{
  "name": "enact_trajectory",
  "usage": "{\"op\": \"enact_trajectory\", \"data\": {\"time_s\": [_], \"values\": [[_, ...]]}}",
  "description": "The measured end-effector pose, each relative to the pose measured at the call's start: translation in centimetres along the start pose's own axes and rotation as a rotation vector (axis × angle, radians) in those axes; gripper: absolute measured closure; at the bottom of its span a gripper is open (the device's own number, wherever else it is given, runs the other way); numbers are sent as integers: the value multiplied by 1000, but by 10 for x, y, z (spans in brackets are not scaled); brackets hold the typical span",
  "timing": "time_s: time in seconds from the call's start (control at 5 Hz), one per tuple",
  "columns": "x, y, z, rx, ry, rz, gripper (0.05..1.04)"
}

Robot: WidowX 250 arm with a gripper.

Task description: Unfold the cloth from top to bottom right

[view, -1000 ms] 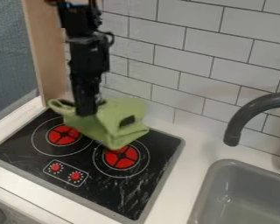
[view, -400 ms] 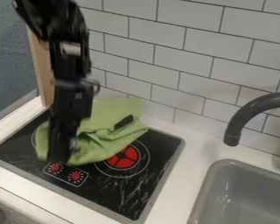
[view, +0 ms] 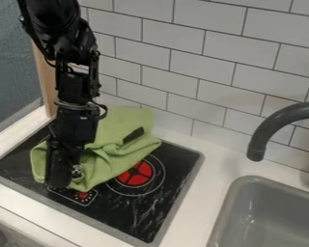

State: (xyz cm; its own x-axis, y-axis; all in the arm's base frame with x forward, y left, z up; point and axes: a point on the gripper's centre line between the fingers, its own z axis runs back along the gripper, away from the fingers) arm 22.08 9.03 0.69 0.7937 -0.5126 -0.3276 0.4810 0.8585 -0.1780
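Observation:
The black gripper (view: pixel 59 181) hangs low over the front left of the stovetop, at the near edge of the cloth, and hides part of it. Whether its two fingers hold the cloth cannot be made out. Crumpled in folds, the green cloth (view: pixel 115 140) lies over the left and back of the stove, covering the left burner. Its back part reaches up near the tiled wall, and a dark patch shows on its right side.
The black stovetop (view: pixel 150 207) has a red right burner (view: pixel 136 174) in view and control knobs partly behind the gripper. A grey sink (view: pixel 267 212) with a dark curved faucet (view: pixel 263 130) stands at the right. A wooden panel (view: pixel 46 77) rises behind the arm.
The gripper has come down and toward the front left. The cloth's near left part has moved with it and spread over the left burner and part of the knob panel.

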Motion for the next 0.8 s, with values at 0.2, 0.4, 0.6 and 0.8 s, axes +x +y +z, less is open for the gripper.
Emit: {"op": "enact_trajectory", "data": {"time_s": [0.2, 0.4, 0.6, 0.8], "values": [[1, -1, 0, -9, -2, 1, 547], [1, -2, 0, -15, -6, -6, 234], [0, -4, 0, -28, -7, -5, 52], [0, -7, 11, -30, -43, -2, 79]]}}
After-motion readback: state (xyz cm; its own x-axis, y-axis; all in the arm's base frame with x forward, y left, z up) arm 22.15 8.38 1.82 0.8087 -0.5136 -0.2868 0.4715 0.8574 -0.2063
